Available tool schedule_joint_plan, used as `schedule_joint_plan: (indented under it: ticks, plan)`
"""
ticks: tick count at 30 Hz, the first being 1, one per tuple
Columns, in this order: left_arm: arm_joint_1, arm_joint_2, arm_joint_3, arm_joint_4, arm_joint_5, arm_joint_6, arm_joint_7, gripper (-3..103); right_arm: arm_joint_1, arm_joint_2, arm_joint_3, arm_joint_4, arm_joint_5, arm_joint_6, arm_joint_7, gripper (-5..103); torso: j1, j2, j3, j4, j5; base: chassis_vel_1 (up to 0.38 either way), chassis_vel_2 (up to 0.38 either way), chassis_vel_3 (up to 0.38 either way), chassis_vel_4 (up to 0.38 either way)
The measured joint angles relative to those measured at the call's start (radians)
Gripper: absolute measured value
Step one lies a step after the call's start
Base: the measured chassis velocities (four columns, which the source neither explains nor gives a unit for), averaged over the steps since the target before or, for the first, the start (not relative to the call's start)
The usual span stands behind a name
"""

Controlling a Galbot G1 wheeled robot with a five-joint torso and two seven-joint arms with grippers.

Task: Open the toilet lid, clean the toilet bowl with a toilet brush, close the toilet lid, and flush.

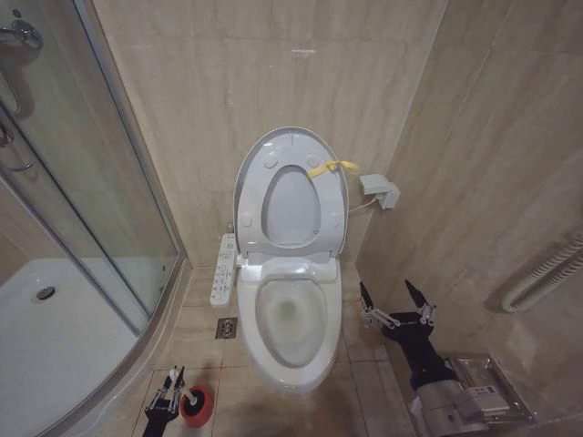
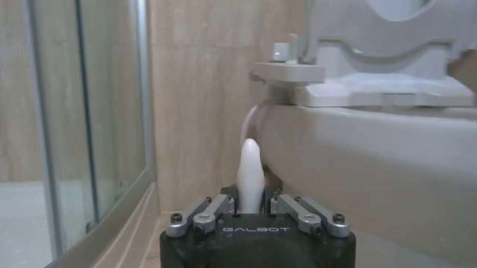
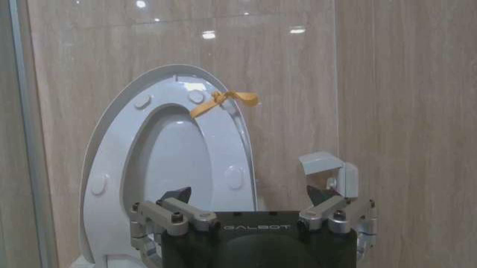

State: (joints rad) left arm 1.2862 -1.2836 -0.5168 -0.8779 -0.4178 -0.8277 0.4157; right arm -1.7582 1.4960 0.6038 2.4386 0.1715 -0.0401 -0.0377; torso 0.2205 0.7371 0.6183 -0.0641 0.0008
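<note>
The left gripper [image 1: 169,381] was low at about 7 o'clock in the head view, its arm coming up from the bottom edge. In the left wrist view its fingers [image 2: 216,205] stood close together, with a thin white handle between them. The right gripper [image 1: 395,299] was at about 4 o'clock, its two fingers [image 3: 177,195] spread wide apart, holding nothing.

In the left wrist view, toilet brush [image 2: 249,173] head hidden behind left gripper [image 2: 253,207]; toilet bowl [image 2: 372,167] cut off by frame edge.
</note>
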Motion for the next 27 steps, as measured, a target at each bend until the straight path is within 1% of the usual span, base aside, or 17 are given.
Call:
schedule_joint_plan:
  ticks: [2,7,8,11,14,19,20,21,22,23,24,25,26,27]
  plan:
    - [0.018,-0.001,0.0,-0.005,0.017,0.0,-0.001,21,0.0,0.0,0.0,0.0,0.0,0.0,0.0,100,0.0,0.0,0.0,0.0003,0.0,0.0,0.0,0.0,0.0]
    - [0.044,-0.004,-0.005,-0.028,0.021,0.0,-0.015,21,0.0,0.0,0.0,0.0,0.0,0.0,0.0,100,0.0,0.0,0.0,0.0003,-0.0005,0.0,0.0,0.0,0.0]
    - [0.048,-0.005,-0.007,-0.034,0.019,0.0,-0.02,21,0.0,0.0,0.0,0.0,0.0,0.0,0.0,100,0.0,0.0,0.0,0.0003,-0.0006,0.0,0.0,0.0,0.0]
    - [0.071,-0.009,-0.015,-0.074,-0.029,0.004,-0.035,21,0.0,0.0,0.0,0.0,0.0,0.0,0.0,100,0.0,0.0,0.0,0.0003,-0.0013,0.0,0.0,0.0,0.0]
    - [0.078,-0.009,-0.015,-0.089,-0.039,0.007,-0.04,21,0.0,0.0,0.0,0.0,0.0,0.0,0.0,100,0.0,0.0,0.0,0.0003,-0.0013,0.0,0.0,0.0,0.0]
    - [0.075,-0.014,-0.019,-0.092,-0.034,0.009,-0.048,21,0.0,0.0,0.0,0.0,0.0,0.0,0.0,100,0.0,0.0,0.0,0.0001,-0.0011,0.0,0.0,0.0,0.0]
    - [0.074,-0.015,-0.022,-0.084,-0.019,0.016,-0.048,22,0.0,0.0,0.0,0.0,0.0,0.0,0.0,100,0.0,-0.001,0.0,-0.0006,-0.0015,0.0,0.0,0.0,0.0]
    - [0.074,-0.015,-0.022,-0.084,-0.019,0.016,-0.048,22,0.0,0.0,0.0,0.0,0.0,0.0,0.0,100,0.0,-0.001,0.0,-0.0006,-0.0015,0.0,0.0,0.0,0.0]
    - [0.073,-0.015,-0.028,-0.081,-0.007,0.016,-0.047,22,0.0,0.0,0.0,0.0,0.0,0.0,0.0,100,0.001,-0.001,0.001,0.0012,-0.0033,0.0,0.0,0.0,0.0]
    - [0.071,-0.014,-0.033,-0.081,-0.001,0.016,-0.048,22,0.0,0.0,0.0,0.0,0.0,0.0,0.0,100,0.0,-0.001,0.001,-0.0004,-0.0014,0.0,0.0,0.0,0.0]
    - [0.071,-0.014,-0.033,-0.081,-0.001,0.016,-0.048,22,0.0,0.0,0.0,0.0,0.0,0.0,0.0,100,0.0,-0.001,0.001,-0.0004,-0.0014,0.0,0.0,0.0,0.0]
    - [0.071,-0.012,-0.039,-0.083,0.003,0.015,-0.048,22,0.0,0.0,0.0,0.0,0.0,0.0,0.0,100,0.0,-0.001,0.0,0.0002,-0.0007,0.0,0.0,0.0,0.0]
    - [0.071,-0.011,-0.04,-0.083,0.006,0.015,-0.047,22,0.0,0.0,0.0,0.0,0.0,0.0,0.0,100,0.0,-0.001,0.001,0.0001,-0.0009,0.0,0.0,0.0,0.0]
    - [0.071,-0.01,-0.044,-0.084,0.012,0.015,-0.047,49,0.0,0.0,0.0,0.0,0.0,0.0,0.0,100,0.0,-0.001,0.0,0.0003,-0.0016,0.0,0.0,0.0,0.0]
